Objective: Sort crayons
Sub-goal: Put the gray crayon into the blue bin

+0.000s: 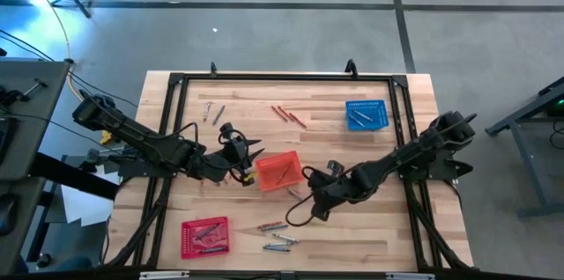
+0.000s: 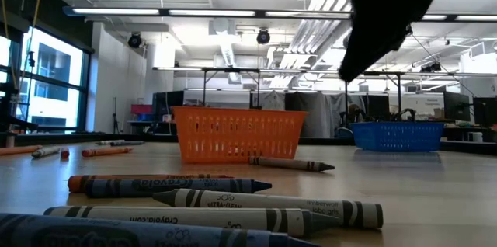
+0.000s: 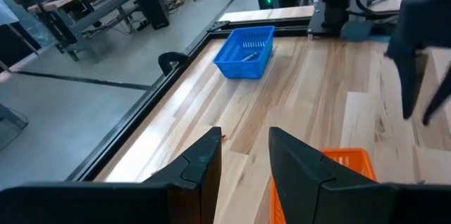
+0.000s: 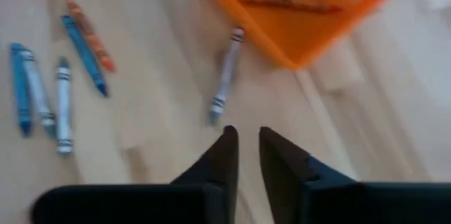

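Sorting partly done: baskets (image 1: pixel 277 171) hold some crayons (image 1: pixel 280 238); several remain on tabletop (image 1: pixel 370 227). Left fingers (image 3: pixel 243 164) slightly apart, empty; right fingers (image 4: pixel 246 155) narrowly parted, empty.

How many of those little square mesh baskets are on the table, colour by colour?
Blue square mesh basket: 1
Orange square mesh basket: 1
Red square mesh basket: 1
Total: 3 baskets

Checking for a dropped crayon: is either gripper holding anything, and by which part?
Nothing. The right gripper and the left gripper both show bare gaps between their fingers.
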You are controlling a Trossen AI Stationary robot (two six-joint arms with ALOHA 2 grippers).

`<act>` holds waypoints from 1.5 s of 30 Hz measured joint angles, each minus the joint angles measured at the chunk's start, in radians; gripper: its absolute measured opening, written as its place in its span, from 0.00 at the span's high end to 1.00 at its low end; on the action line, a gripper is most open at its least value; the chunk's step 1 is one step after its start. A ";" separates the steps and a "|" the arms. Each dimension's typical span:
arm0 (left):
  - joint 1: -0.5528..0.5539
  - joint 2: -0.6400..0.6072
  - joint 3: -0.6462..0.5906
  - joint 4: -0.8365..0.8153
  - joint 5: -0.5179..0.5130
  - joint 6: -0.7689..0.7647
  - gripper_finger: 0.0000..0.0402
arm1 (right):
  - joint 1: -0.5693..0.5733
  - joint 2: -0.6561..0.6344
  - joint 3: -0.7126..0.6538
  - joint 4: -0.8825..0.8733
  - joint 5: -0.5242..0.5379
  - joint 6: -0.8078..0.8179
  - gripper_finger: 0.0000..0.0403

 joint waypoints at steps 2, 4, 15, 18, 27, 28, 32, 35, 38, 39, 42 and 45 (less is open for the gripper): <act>0.000 0.000 0.000 -0.002 0.011 0.000 0.74 | -0.008 0.018 0.000 0.044 -0.011 -0.018 0.78; 0.000 0.000 0.000 -0.003 0.016 0.000 0.74 | -0.021 0.034 0.000 0.080 -0.011 -0.019 0.72; -0.009 0.000 0.000 -0.035 0.100 -0.018 0.74 | -0.082 0.185 0.000 0.171 -0.072 0.158 0.59; -0.022 0.000 0.000 -0.040 0.102 -0.017 0.74 | -0.087 0.204 0.000 0.233 -0.073 0.167 0.59; -0.061 0.000 0.000 -0.043 0.096 -0.008 0.74 | -0.086 0.225 0.000 0.267 -0.074 0.166 0.59; -0.065 0.000 0.000 -0.043 0.091 -0.009 0.74 | -0.086 0.231 0.001 0.270 -0.074 0.166 0.59; -0.071 0.000 0.000 -0.047 0.087 -0.006 0.74 | -0.086 0.265 0.018 0.269 -0.088 0.153 0.59; -0.072 0.000 0.000 -0.047 0.087 0.008 0.74 | -0.086 0.286 0.040 0.270 -0.090 0.140 0.59; -0.072 0.000 0.000 -0.047 0.087 0.018 0.74 | -0.086 0.307 0.058 0.261 -0.090 0.127 0.59; -0.072 0.000 0.000 -0.049 0.087 0.018 0.74 | -0.086 0.313 0.065 0.259 -0.089 0.120 0.59; -0.072 0.000 0.000 -0.050 0.087 0.026 0.74 | -0.085 0.329 0.080 0.244 -0.086 0.093 0.59; -0.072 0.000 0.000 -0.053 0.087 0.028 0.74 | -0.089 0.331 0.086 0.220 -0.088 0.061 0.60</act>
